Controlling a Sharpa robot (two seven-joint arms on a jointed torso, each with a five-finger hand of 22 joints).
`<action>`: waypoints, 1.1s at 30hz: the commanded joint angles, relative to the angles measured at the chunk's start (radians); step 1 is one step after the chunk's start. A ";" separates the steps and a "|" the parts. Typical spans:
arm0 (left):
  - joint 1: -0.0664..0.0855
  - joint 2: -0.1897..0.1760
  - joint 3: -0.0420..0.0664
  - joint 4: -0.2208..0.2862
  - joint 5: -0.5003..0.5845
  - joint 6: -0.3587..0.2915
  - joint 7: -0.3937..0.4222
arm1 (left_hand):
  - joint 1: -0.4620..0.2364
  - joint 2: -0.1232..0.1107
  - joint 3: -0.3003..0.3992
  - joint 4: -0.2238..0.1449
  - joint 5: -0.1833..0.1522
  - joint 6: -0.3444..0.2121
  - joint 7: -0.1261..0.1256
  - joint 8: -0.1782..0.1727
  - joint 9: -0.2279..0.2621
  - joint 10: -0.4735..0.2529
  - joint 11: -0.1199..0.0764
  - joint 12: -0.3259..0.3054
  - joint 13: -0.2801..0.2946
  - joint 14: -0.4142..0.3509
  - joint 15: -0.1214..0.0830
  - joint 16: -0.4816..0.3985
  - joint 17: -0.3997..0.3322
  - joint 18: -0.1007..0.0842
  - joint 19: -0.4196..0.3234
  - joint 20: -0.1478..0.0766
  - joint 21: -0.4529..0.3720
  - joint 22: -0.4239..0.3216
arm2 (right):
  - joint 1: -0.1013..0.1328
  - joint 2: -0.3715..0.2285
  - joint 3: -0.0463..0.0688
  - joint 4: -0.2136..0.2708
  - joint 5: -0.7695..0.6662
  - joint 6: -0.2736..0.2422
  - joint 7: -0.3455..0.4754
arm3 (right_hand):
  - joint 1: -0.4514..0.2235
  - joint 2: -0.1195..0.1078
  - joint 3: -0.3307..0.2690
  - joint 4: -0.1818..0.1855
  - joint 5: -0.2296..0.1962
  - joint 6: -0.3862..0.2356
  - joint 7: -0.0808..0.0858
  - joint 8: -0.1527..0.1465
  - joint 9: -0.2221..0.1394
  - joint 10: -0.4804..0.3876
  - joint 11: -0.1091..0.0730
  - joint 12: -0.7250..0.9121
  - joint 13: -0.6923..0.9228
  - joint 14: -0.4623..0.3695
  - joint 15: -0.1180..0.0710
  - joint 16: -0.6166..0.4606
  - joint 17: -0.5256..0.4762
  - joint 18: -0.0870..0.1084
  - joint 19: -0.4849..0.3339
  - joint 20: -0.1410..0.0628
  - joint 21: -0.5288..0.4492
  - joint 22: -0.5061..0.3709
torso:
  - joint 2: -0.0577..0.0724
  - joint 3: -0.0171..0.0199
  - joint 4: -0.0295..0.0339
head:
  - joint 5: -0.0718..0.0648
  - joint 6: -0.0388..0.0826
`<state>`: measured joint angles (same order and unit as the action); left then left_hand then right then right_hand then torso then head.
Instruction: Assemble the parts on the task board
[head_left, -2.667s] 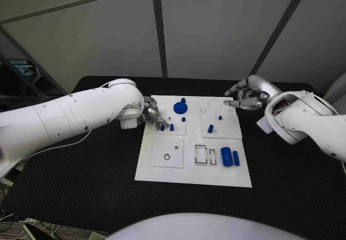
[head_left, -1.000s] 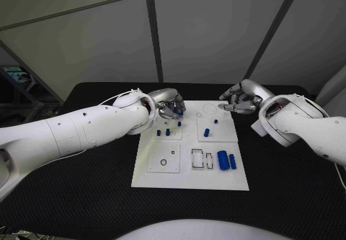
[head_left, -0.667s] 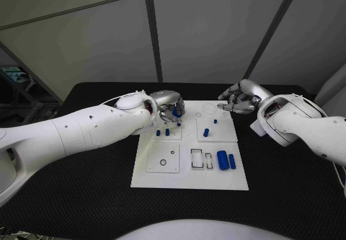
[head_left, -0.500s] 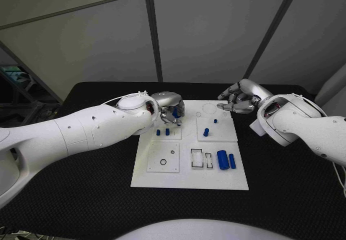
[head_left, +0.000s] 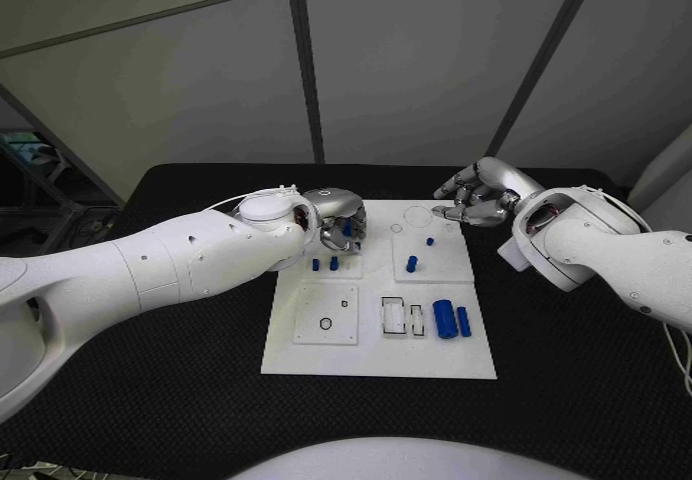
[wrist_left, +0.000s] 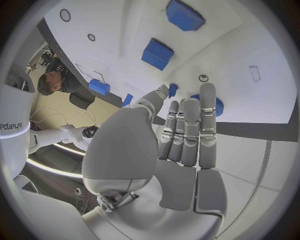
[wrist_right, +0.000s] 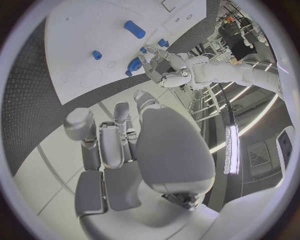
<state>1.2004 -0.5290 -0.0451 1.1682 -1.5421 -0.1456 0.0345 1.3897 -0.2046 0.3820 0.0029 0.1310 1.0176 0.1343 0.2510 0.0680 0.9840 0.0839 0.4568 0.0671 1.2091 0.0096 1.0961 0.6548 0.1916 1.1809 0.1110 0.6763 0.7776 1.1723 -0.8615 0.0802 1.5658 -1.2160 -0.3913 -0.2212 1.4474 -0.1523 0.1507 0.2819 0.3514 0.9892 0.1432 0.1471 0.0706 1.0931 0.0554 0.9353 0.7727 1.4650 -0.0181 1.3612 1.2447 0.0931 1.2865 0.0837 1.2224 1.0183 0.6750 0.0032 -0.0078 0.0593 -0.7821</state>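
Black table (head_left: 173, 350), white task board (head_left: 375, 355), blue parts (head_left: 444, 320).

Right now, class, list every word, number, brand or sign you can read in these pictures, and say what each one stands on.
"sharpa" (the last letter cut off): printed upside down in dark letters on the white body casing at the rim of the left wrist view.
Nothing else can be read: the task board bears only outlined shapes and holes, no lettering, and the blue parts carry no marks.
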 joint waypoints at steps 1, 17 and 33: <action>-0.001 0.003 0.001 -0.003 -0.015 0.027 0.006 | -0.002 0.011 0.017 -0.003 -0.001 0.013 -0.002 -0.007 -0.001 0.017 -0.001 -0.008 -0.002 0.016 -0.001 0.023 0.021 -0.010 0.003 -0.004 0.011 0.010 | 0.001 0.000 0.001 0.003 -0.002 0.004 0.007 | 0.005 -0.001 0.005 0.002 0.005 -0.006 -0.002 0.006 -0.001 -0.006 -0.003 -0.006 -0.001 0.033 -0.005 -0.007 -0.001 0.021 -0.008 0.001 -0.003 -0.001 | 0.000 0.0007 -0.0004 | -0.001 -0.001; -0.006 0.011 0.001 -0.009 -0.015 0.050 0.008 | -0.016 0.012 0.100 -0.021 -0.002 0.040 0.000 -0.044 -0.001 0.072 -0.006 -0.061 -0.004 0.058 -0.006 0.104 0.085 -0.020 0.018 -0.008 0.102 0.106 | 0.001 0.001 0.001 0.003 -0.002 0.006 0.007 | 0.007 0.000 0.009 0.001 0.010 -0.005 -0.002 0.006 -0.001 -0.002 -0.004 -0.006 -0.003 0.033 -0.005 -0.007 0.000 0.021 -0.007 0.001 -0.004 -0.001 | -0.001 0.0001 -0.0003 | -0.002 -0.005; -0.010 0.011 0.001 -0.011 -0.015 0.044 0.006 | 0.009 0.034 0.200 -0.068 -0.003 0.072 0.014 -0.081 -0.001 0.147 -0.006 -0.119 0.000 0.169 -0.010 0.234 0.285 -0.053 0.103 -0.011 0.304 0.289 | 0.001 0.002 0.001 0.006 -0.002 0.005 0.007 | 0.008 -0.001 0.013 0.001 0.016 -0.005 -0.002 0.007 -0.001 0.003 -0.004 -0.006 -0.004 0.033 -0.006 -0.009 -0.001 0.021 -0.006 0.001 -0.005 -0.002 | -0.001 0.0002 0.0000 | -0.005 -0.005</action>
<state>1.1940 -0.5167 -0.0422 1.1577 -1.5498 -0.1071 0.0346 1.3899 -0.1756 0.5783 -0.0650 0.1299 1.0829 0.1463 0.1752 0.0667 1.1280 0.0770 0.3405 0.0655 1.3727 -0.0019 1.3283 0.9368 0.1374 1.2776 0.1003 0.9783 1.0645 1.1723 -0.8593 0.0803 1.5683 -1.2160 -0.3893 -0.2214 1.4474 -0.1523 0.1589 0.2846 0.3624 0.9892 0.1432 0.1508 0.0707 1.0933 0.0554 0.9354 0.7699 1.4651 -0.0181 1.3567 1.2448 0.0931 1.2866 0.0837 1.2224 1.0173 0.6745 0.0035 -0.0078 0.0541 -0.7869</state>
